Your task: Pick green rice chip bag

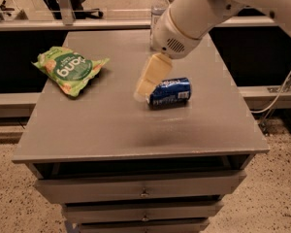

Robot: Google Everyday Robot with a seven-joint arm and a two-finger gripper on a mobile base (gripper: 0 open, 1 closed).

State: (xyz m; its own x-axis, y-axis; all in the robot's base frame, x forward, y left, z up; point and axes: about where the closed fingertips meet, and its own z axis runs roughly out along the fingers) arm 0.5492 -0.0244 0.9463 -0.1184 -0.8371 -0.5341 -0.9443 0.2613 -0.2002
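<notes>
**A:** Where does my claw sit?

**B:** Your claw (pixel 146 84) hangs over the middle of the grey surface (pixel 111 135), tilted down and to the left from the thick white arm (pixel 199 13) that comes in from the far right. Its cream tip is just in front of the left end of the blue soda can (pixel 172 91), which lies on its side.

**A:** Is it open? Has it got hold of anything?

**B:** You see it edge-on as one pale slab, so I cannot tell how wide it is. Whether it touches the can or only overlaps it in this view, I cannot tell either. It has no hold on the bag.

**A:** And the green rice chip bag?

**B:** Your green rice chip bag (pixel 70 69) lies flat at the far left of the surface, near the left edge, with its dark green round label facing up. It is well apart from the claw, with bare surface between them.

**A:** Anything else up there?

**B:** A clear water bottle (pixel 158 6) stands upright at the far edge, partly hidden behind the arm. Drawers (pixel 143 191) run below the near edge.
</notes>
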